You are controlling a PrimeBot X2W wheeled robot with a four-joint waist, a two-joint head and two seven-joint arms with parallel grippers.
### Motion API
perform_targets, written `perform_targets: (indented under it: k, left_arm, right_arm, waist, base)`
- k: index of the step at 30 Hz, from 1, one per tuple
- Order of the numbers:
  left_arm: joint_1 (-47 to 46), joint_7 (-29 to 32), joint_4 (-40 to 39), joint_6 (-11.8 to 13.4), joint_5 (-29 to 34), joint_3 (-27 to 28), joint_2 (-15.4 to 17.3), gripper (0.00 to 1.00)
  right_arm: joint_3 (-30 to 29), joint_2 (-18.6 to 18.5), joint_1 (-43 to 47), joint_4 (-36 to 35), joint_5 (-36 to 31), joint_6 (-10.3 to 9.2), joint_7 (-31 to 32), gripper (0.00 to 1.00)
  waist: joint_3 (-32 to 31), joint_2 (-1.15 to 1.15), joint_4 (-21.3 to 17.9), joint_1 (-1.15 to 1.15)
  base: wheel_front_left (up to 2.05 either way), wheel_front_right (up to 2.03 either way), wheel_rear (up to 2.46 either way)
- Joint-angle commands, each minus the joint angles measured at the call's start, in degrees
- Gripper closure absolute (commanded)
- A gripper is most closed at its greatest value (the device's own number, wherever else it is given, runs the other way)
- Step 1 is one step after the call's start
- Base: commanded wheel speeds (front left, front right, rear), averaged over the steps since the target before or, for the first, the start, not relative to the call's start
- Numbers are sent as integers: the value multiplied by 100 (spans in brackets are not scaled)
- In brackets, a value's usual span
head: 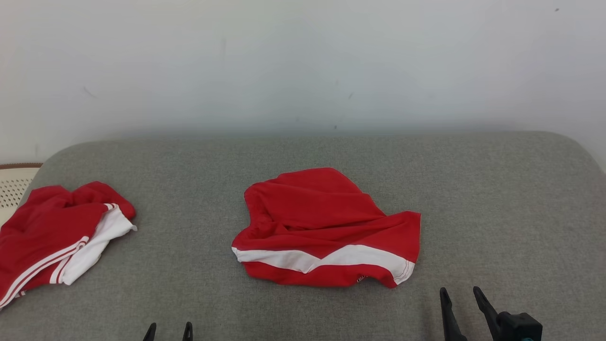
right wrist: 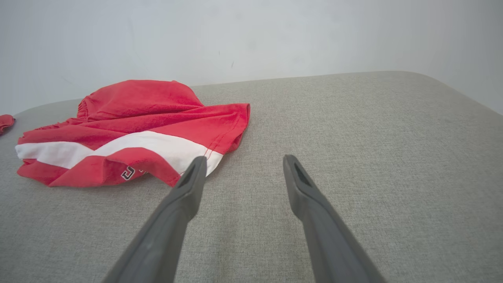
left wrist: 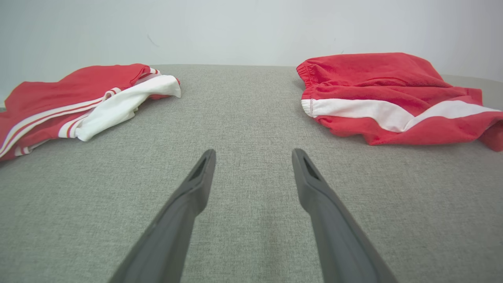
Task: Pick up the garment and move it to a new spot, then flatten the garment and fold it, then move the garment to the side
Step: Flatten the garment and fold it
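Where the grey fabric worktop [head: 497, 213] curves off at its far left, a pale wicker-patterned object [head: 14, 184] peeks in beside it. Just to its right lies a second garment [head: 52, 237], red with white stripes and a white panel, bunched up and running off the left edge of the head view.

Further right, at the bottom edge of the head view, the tips of the left claw [head: 168, 331] show. Its two dark fingers stand wide apart with nothing between them, above bare cloth, well apart from either piece of clothing. In the left wrist view the second garment sits up and to the left of the fingers and the other one up and to the right.

Near the middle of the worktop rests the garment [head: 326, 227], red with a white chevron band along its near side. It is loosely rumpled, with an elastic waistband at its left and a small printed mark on the near hem.

At the lower right, the right claw [head: 461, 298] is also spread wide and holds nothing. It sits near the garment's near right corner, with a strip of grey showing between them. Behind everything rises a plain pale wall [head: 303, 61].
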Motion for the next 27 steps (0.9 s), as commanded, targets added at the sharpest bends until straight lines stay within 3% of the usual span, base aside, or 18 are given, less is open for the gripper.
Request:
perform_targets:
  k: [1, 9, 27]
  left_arm:
    - [92, -6, -25, 25, 49, -13, 2, 0]
    - [-74, -6, -85, -63, 60, -91, 2, 0]
    - [-537, -6, -200, -328, 159, -320, 5, 0]
  right_arm:
    - [19, 7, 34, -3, -31, -6, -3, 0]
    - [147, 43, -118, 46, 68, -6, -2, 0]
    - [191, 149, -978, 857, 1059, -6, -3, 0]
  waist:
    - [17, 0, 6, 0]
    - [199, 0, 67, 0]
    - [955, 0, 432, 0]
  base:
    - [0, 0, 0]
    - [0, 0, 0]
    - [0, 0, 0]
